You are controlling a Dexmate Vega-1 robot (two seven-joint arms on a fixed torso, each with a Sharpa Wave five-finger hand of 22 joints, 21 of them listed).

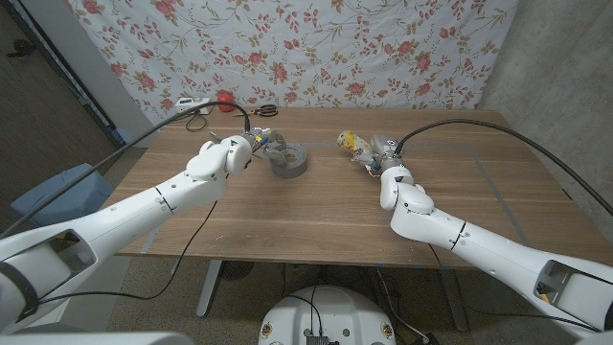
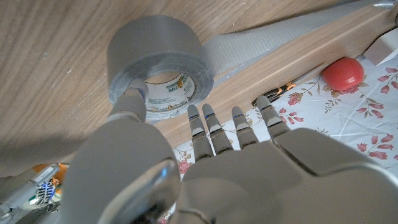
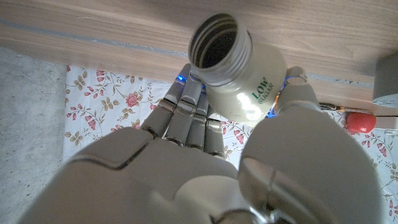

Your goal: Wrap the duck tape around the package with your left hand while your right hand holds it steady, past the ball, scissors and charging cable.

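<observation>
1. My right hand (image 3: 205, 162) grasps the package, an open-mouthed bottle (image 3: 239, 71) with a threaded neck and "LOW SUGAR" on its side. Fingers sit on one flank and the thumb on the other. In the head view it sits at about 1 o'clock from the table's (image 1: 316, 216) middle.
2. I judge the bottle light, stiff and smooth, so likely slippery. The body below the neck looks the best place to hold.
3. The grey tape roll (image 2: 158, 65) lies on the table at about 11 o'clock from its middle, beside a strip (image 2: 292, 34) of tape stuck along the wood.
4. My left hand (image 2: 205, 168) touches the roll: the thumb rests at its core, the other fingers reach past its rim. I cannot tell whether I truly grip it.
5. The roll looks firm and fairly heavy.
6. The red ball (image 2: 342, 73) and scissors (image 1: 265, 110) lie at the far edge, around 11 o'clock.
</observation>
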